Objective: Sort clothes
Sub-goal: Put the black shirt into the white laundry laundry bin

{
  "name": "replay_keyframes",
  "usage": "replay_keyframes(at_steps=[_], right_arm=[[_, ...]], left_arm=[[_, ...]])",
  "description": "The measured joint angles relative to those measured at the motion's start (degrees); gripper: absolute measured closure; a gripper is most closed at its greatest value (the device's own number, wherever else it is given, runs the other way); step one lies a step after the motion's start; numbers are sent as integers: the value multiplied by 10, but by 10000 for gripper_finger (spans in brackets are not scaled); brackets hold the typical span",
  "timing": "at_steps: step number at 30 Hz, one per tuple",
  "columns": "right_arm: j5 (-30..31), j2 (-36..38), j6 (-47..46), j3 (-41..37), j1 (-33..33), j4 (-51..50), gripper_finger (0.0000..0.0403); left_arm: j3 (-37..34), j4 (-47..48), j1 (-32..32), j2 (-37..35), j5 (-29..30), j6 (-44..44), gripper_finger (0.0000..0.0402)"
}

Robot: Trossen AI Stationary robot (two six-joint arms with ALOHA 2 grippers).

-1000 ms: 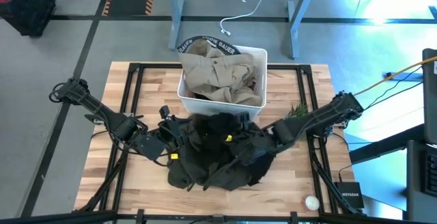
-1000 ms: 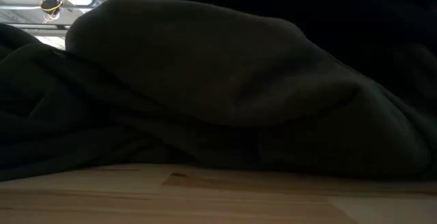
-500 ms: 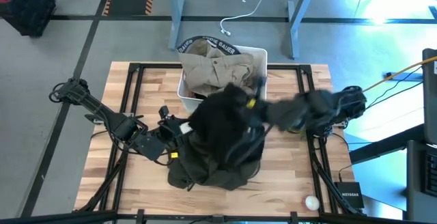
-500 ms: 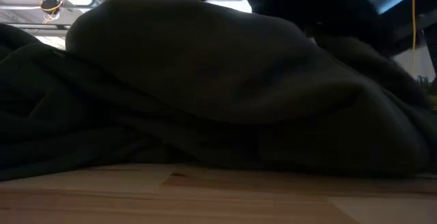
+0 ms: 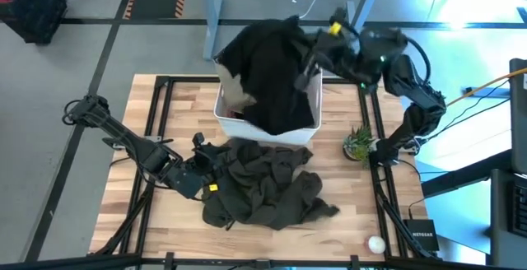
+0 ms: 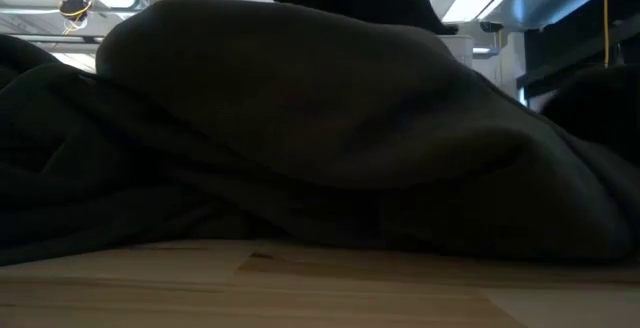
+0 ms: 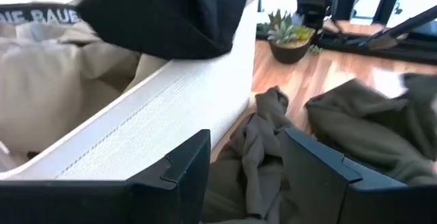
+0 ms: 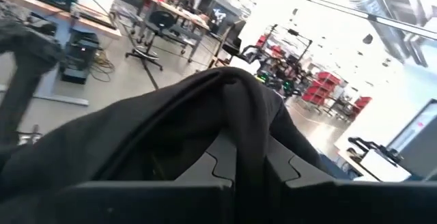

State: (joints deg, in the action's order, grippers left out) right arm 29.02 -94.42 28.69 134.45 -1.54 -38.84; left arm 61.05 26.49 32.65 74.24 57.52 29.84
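From above, the right hand (image 5: pixel 323 41) is clamped on a limp black garment (image 5: pixel 268 72) hanging over the white bin (image 5: pixel 306 122), which holds the khaki garment (image 5: pixel 235 93). The low view is filled by the rumpled olive-grey garment (image 6: pixel 300 138) on the bench (image 6: pixel 250 288). The left wrist view shows the left hand (image 7: pixel 242 176) open beside it.

White plastic bin (image 5: pixel 306 123) sits mid-table, far side; wood table (image 5: pixel 362 196) under it. Small potted succulent (image 5: pixel 359 144) just right of bin. White ball (image 5: pixel 376 243) near table's front-right corner.
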Motion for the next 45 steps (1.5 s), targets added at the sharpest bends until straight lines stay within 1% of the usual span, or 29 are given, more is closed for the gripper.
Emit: replay_keyframes(at_steps=[5,9,12,15,17,20,23,26,32,35,38,41,45], right_arm=[[-24,-11,-15,0,-60,0,370],[-27,-21,-28,-1,-96,-7,372],[-41,-32,-54,0,-121,-56,372],[-55,-55,-86,0,-148,-141,372],[-83,-75,-110,-8,-167,-189,372],[-128,-97,-141,-43,-192,-216,371],[-170,-112,-156,-105,-210,-190,371],[-197,-128,-167,-182,-222,-133,371],[-231,-150,-205,-343,-238,5,371],[-241,-163,-210,-405,-238,55,371],[-247,-173,-217,-437,-237,71,371],[-251,-186,-242,-449,-237,65,366],[-251,-190,-267,-450,-237,53,343]], left_arm=[[-12,-2,-1,0,1,15,229],[-13,-2,-1,0,1,17,229],[-13,-2,-1,0,1,17,229],[-13,-1,0,0,1,17,229],[-13,-2,0,0,1,17,229],[-13,-1,-1,0,1,17,229],[-13,-1,-1,0,1,17,229],[-13,-1,-1,0,1,17,229],[-13,-1,-1,0,1,17,229],[-13,0,-1,0,1,17,229],[-13,0,-1,0,1,17,229],[-13,0,-1,0,1,17,229],[-13,0,-1,0,1,17,229]])
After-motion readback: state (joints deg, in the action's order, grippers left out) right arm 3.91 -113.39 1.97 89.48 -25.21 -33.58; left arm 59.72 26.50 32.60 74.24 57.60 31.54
